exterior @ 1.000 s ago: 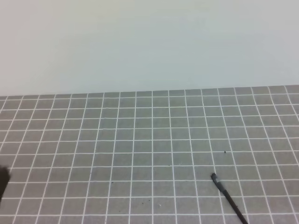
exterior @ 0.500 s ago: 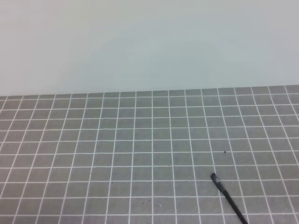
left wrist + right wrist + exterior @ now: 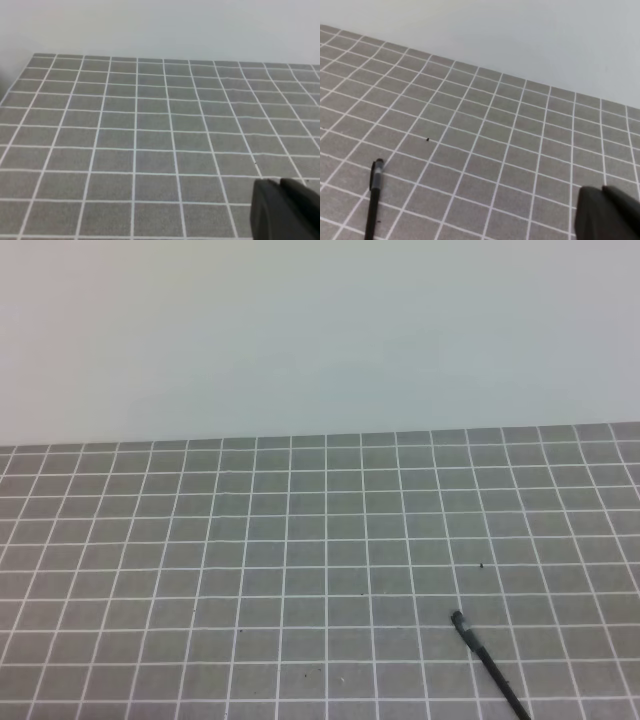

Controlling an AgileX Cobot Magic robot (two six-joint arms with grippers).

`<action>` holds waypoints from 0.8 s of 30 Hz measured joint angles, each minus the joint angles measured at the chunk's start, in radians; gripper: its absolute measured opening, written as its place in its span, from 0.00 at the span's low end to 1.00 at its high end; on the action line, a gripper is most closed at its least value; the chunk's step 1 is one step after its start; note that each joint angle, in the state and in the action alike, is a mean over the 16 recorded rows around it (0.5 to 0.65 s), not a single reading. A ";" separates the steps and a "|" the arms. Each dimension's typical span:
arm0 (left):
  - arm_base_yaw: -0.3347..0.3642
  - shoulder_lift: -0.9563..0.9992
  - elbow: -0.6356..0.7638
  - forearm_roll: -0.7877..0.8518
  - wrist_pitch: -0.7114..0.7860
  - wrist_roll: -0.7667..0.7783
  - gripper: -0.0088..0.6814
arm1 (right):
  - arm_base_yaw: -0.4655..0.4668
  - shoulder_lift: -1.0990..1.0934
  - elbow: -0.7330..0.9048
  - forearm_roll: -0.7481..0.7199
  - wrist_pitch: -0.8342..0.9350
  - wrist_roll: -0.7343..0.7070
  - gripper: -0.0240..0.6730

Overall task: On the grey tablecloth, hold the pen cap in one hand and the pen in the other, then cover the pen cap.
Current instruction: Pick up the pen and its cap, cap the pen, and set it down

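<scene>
I see the grey tablecloth [image 3: 300,560] spread flat, its white grid running back to a pale wall [image 3: 320,330]. The pen [image 3: 487,664] lies on the cloth at the near right, slanting from its greyish end toward the near right edge, where it leaves the overhead view. My right wrist camera shows the same pen [image 3: 373,197] at its lower left, resting flat on the cloth, apart from the right gripper [image 3: 607,215], whose dark jaws sit clenched together with nothing between them at the lower right. My left gripper [image 3: 285,210] is likewise clenched on nothing, above bare cloth. A small dark speck [image 3: 483,565] lies just beyond the pen. I cannot find a separate pen cap.
</scene>
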 joint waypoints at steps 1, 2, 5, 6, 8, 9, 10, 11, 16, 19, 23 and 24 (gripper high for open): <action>0.000 -0.002 0.000 0.011 0.000 -0.019 0.01 | 0.000 0.000 0.000 0.000 0.000 0.000 0.05; 0.000 -0.004 0.000 0.022 -0.001 -0.038 0.01 | 0.000 0.000 0.000 0.000 0.000 0.000 0.05; 0.000 -0.011 0.000 0.056 -0.002 -0.090 0.01 | 0.000 0.000 0.000 0.000 0.000 0.000 0.05; 0.000 -0.013 0.000 0.068 -0.002 -0.107 0.01 | 0.000 0.000 0.000 0.000 0.000 0.000 0.05; 0.000 -0.017 0.000 0.088 -0.002 -0.138 0.01 | 0.000 0.000 0.000 0.000 0.000 0.000 0.05; 0.000 -0.019 0.000 0.097 -0.002 -0.152 0.01 | 0.000 0.000 0.000 0.000 0.000 0.000 0.05; 0.000 -0.020 0.000 0.104 -0.002 -0.163 0.01 | 0.000 0.000 0.000 0.000 0.000 0.000 0.05; 0.000 -0.021 0.000 0.109 -0.002 -0.170 0.01 | 0.000 0.000 0.000 -0.001 0.000 0.000 0.05; 0.000 -0.020 0.000 0.113 -0.001 -0.176 0.01 | 0.000 0.000 0.000 -0.001 0.000 0.000 0.05; 0.000 -0.020 0.000 0.113 0.000 -0.175 0.01 | 0.000 0.000 0.000 -0.002 0.000 0.000 0.05; 0.000 -0.019 0.000 0.113 0.001 -0.175 0.01 | 0.000 0.000 0.000 -0.002 0.000 0.000 0.05; 0.000 -0.019 0.000 0.113 0.001 -0.175 0.01 | 0.000 0.000 0.000 -0.002 0.000 0.000 0.05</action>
